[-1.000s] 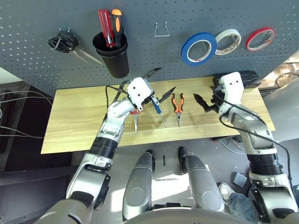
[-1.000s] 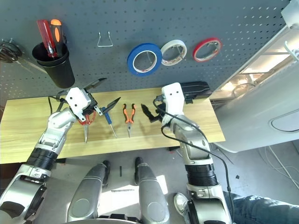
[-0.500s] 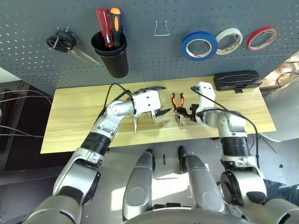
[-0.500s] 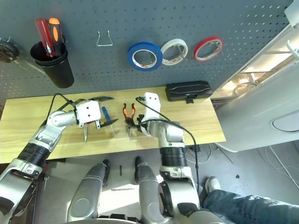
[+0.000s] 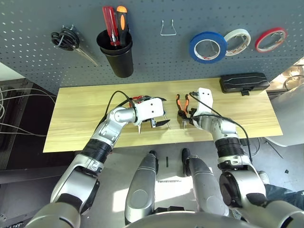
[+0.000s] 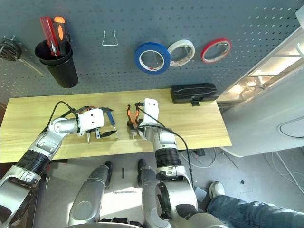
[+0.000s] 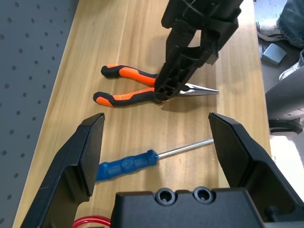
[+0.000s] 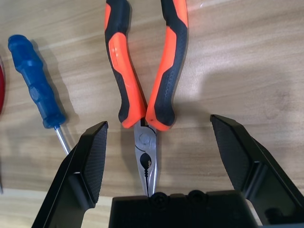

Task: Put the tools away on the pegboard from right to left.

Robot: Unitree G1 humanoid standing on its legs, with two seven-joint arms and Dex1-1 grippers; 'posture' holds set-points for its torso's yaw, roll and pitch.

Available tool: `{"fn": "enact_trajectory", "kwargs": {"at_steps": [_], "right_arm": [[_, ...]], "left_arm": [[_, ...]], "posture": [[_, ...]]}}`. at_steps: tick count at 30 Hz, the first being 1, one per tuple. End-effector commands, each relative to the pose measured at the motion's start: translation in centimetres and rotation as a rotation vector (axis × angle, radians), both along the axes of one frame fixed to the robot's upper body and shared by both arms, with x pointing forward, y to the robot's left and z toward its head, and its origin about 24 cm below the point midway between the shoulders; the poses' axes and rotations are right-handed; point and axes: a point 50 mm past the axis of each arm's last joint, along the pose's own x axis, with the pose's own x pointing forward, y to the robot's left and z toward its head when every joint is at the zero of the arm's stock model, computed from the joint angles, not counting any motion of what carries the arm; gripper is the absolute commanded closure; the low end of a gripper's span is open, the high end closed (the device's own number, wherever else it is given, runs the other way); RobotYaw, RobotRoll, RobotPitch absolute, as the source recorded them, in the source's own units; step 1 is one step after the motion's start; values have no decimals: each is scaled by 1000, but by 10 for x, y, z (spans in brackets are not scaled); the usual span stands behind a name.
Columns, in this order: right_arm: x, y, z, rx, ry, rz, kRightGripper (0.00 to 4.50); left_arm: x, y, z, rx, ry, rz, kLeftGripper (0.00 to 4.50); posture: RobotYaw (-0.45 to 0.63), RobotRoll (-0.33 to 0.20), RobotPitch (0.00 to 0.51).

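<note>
- Right wrist view: the right gripper (image 8: pixel 154 156) is seen with its fingers (image 8: pixel 88 161) spread wide, released, one on each side of the orange-and-black-handled pliers (image 8: pixel 145 80); nothing is grasped
- The pliers are observed lying flat on the wooden tabletop (image 5: pixel 76 118), handles toward the pegboard (image 5: pixel 156 57), nose toward the robot
- The small blue-handled screwdriver (image 7: pixel 128 164) is noted flat on the tabletop just beside the pliers, on the robot's left of them, not touching
- The left gripper (image 7: pixel 159 152) is seen low over the tabletop, its fingers (image 7: pixel 85 156) parted and released, with the screwdriver lying on the tabletop beyond their tips, not touching
- A red handle of the scissors (image 7: pixel 95 222) is glimpsed at the base of the left gripper; the rest is hidden by it
- The wide blue tape roll (image 5: pixel 208 47) is recorded hanging on the pegboard, with a white tape roll (image 5: pixel 236 40) and a red tape roll (image 5: pixel 270 39) to its right
- A bare metal hook (image 5: pixel 168 29) is noted left of the blue roll
- A black cup (image 5: pixel 116 53) holding two screwdrivers is mounted further left
- A black case (image 5: pixel 244 82) lies at the tabletop's far right
</note>
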Motion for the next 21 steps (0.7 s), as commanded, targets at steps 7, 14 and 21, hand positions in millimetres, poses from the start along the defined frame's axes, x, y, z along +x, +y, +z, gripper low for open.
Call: {"fn": "enact_trajectory", "kwargs": {"at_steps": [7,14,21], "right_arm": [[-3,3,-29,-34,74,-3,36],[3,7,-29,-42,69,8,36],[7,11,-20,-46,144,46,36]], "left_arm": [[-4,0,-7,-1,30,1,0],[-7,-1,-7,-10,44,-1,0],[-8,-4,-8,-3,68,-7,0]], "posture": [[141,0,357],[132,0,365],[95,0,375]]}}
